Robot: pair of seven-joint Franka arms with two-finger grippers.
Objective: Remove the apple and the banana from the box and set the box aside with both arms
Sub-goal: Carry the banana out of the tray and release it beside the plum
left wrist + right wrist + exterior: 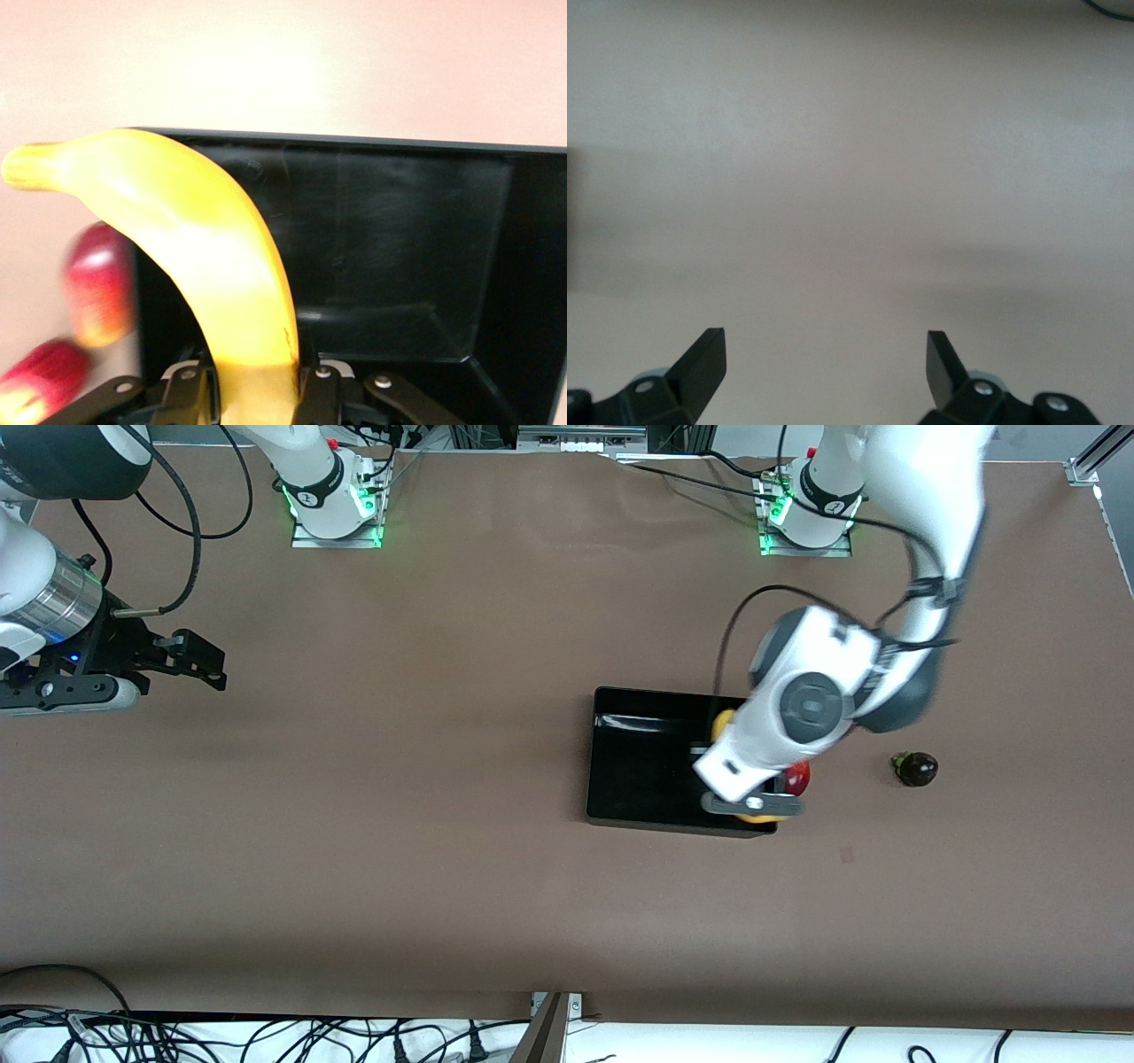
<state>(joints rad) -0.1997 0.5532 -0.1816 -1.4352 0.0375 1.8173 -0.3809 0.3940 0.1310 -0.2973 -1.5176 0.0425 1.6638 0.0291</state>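
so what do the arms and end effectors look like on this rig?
Both arms have glossy white shells with grey joint caps and loose black cables; the bases glow green. The right arm has a bare metal wrist ring. The left end effector and right end effector are black, with silver screws at the finger mounts.

I'm driving a robotics lab rig: two arm bases bolted with green status lights onto a brown-covered table, loose cables and aluminium framing along its edges.
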